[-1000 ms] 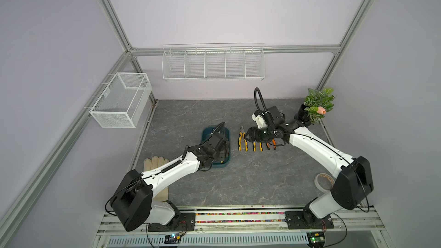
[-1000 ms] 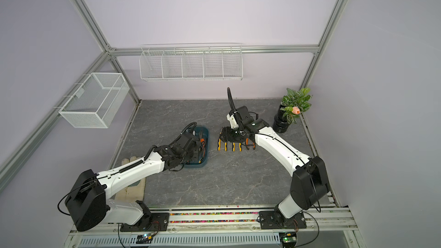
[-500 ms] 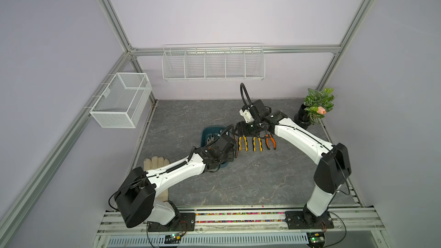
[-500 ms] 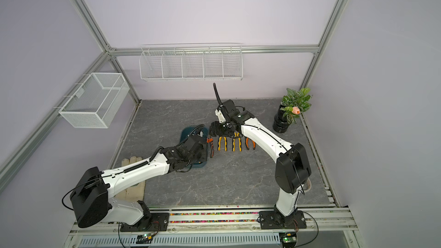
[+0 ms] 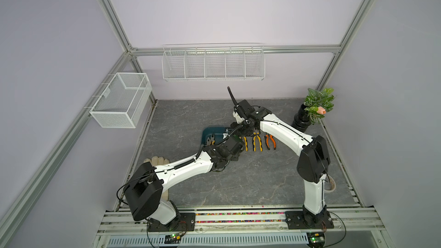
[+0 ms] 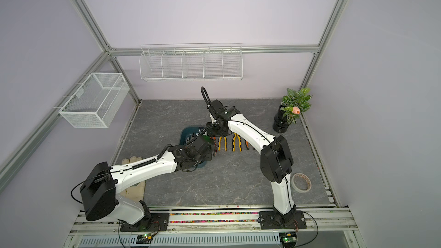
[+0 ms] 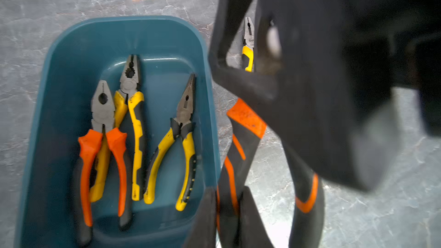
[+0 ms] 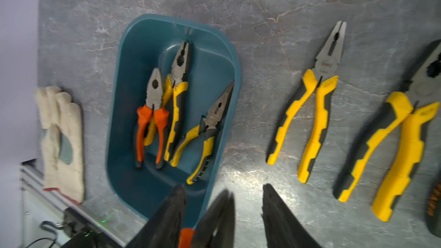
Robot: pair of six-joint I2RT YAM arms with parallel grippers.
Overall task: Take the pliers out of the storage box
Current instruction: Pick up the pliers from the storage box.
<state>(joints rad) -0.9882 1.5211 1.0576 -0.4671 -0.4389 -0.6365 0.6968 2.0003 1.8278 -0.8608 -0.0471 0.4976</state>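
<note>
Nearest, the left gripper [image 7: 228,188] is closed on one handle of orange-and-black steel pliers [image 7: 245,120], held just beside the box, probably to offer the head to the other arm. Behind, the dark teal plastic storage box [image 7: 83,44] contains three pliers [image 7: 136,120], one orange-handled, two yellow-handled. Three more pliers [image 5: 256,141] lie in a row on the grey table [image 5: 191,115]. Farthest, the right gripper [image 8: 224,194] stands half open around the held pliers, seemingly not pressing yet.

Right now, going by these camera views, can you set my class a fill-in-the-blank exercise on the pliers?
The storage box holds ___ pliers.
Of those, only ___ has orange handles.
The held pliers in the left gripper have black-and-___ handles.

Missing words: three; one; orange.
</note>
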